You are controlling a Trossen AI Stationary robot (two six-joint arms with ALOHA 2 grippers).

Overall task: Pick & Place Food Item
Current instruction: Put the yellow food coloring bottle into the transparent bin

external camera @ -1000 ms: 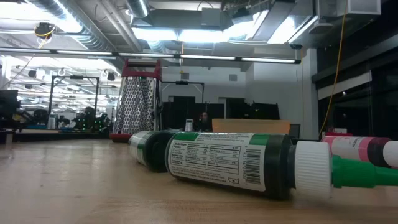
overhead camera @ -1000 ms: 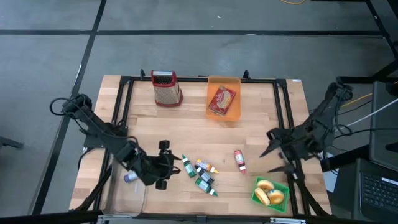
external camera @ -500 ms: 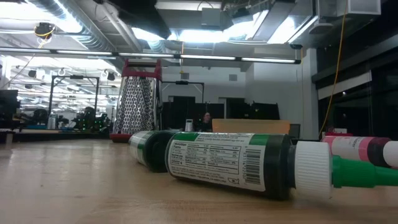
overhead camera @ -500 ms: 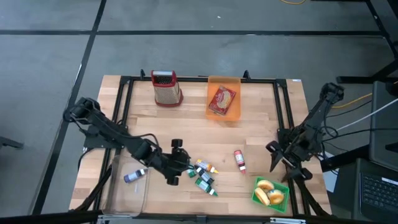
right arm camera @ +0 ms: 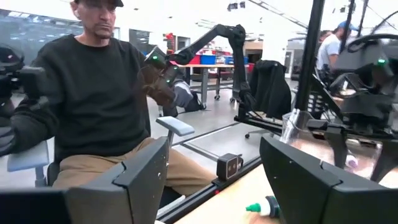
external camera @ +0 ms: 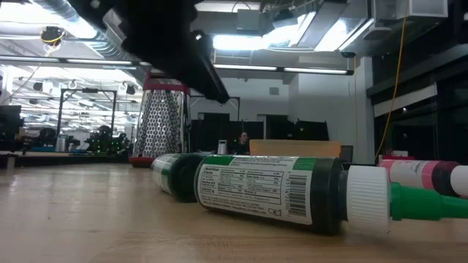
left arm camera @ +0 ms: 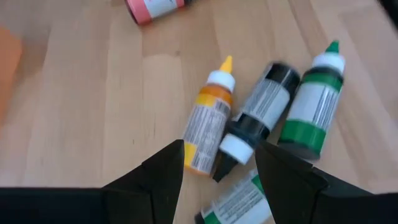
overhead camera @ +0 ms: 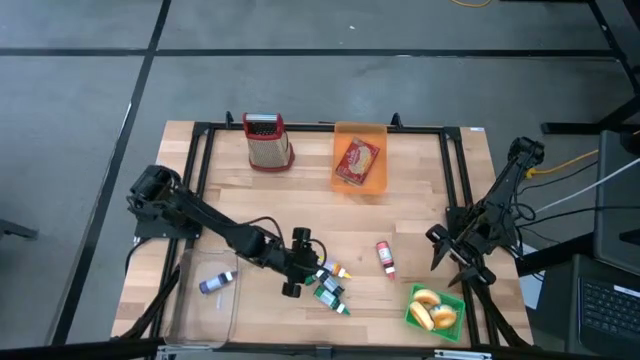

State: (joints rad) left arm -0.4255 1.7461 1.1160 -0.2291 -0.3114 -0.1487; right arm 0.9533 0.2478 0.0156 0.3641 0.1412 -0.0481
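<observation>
Since a second ago, left gripper point(overhead camera: 306, 262) swung from the tabletop's point(overhead camera: 300, 200) front-left over to the bottle cluster point(overhead camera: 328, 281); right arm pulled back

High: right gripper point(overhead camera: 447, 257) wide, empty, beside green tray point(overhead camera: 415, 297)

Low: bottles lie flat, caps right

Left wrist: fingers point(left arm camera: 160, 172) spread, empty, above yellow-capped bottle point(left arm camera: 208, 125)
</observation>
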